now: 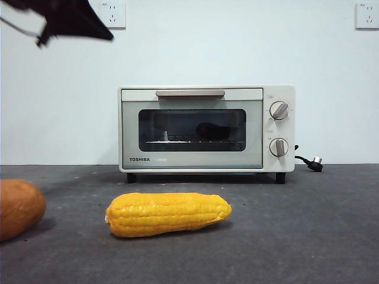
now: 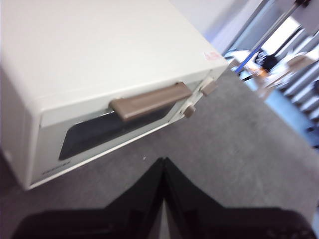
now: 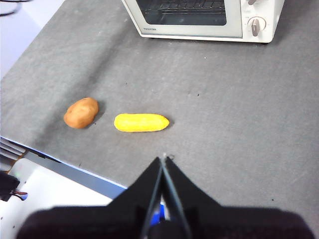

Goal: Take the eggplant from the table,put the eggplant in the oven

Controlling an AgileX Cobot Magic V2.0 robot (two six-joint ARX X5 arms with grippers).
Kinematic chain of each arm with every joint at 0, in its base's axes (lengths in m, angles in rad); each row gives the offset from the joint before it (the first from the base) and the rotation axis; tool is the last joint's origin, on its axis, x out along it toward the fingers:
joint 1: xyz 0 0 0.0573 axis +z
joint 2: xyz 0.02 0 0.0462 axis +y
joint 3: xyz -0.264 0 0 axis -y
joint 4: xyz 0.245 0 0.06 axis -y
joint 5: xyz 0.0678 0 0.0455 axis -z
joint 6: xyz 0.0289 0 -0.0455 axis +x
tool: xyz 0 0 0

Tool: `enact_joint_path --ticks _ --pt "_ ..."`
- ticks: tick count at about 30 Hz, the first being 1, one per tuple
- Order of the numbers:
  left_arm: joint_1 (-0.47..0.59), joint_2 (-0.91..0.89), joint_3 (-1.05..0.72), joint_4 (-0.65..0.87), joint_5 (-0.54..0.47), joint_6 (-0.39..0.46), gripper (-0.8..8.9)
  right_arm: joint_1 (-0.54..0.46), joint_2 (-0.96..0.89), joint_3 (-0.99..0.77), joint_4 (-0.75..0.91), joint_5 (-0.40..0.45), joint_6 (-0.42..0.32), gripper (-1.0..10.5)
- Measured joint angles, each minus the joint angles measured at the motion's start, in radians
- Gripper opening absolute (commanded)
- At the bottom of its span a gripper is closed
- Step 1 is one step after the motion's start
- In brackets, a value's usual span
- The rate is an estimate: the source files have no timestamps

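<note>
The cream-white oven point(image 1: 206, 128) stands at the back of the table point(image 1: 308, 236) with its glass door closed. Behind the window a dark rounded shape, the eggplant point(image 1: 213, 131), lies on the wire rack. My left gripper point(image 2: 164, 162) is shut and empty, hanging high in front of the oven point(image 2: 99, 74), off the end away from its knobs and apart from the beige handle point(image 2: 149, 101). It shows as a black tip point(image 1: 65, 21) in the front view. My right gripper point(image 3: 163, 158) is shut and empty, high over the table's near edge, far from the oven point(image 3: 199, 17).
A yellow corn cob point(image 1: 169, 213) lies in front of the oven, and an orange-brown rounded vegetable point(image 1: 19, 208) sits to its left. The oven's black plug point(image 1: 314, 163) rests on the table at its right. Blue-and-white equipment point(image 3: 50, 184) sits beyond the table's near edge.
</note>
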Motion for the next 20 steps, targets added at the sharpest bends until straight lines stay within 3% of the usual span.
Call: enact_joint_path --ticks 7,20 --pt "-0.089 -0.245 0.000 -0.219 -0.217 0.067 -0.06 0.000 0.000 0.000 0.000 0.049 -0.011 -0.1" --pt "-0.309 -0.599 0.000 -0.521 -0.552 0.045 -0.06 0.000 0.000 0.000 0.000 0.064 -0.011 0.0"
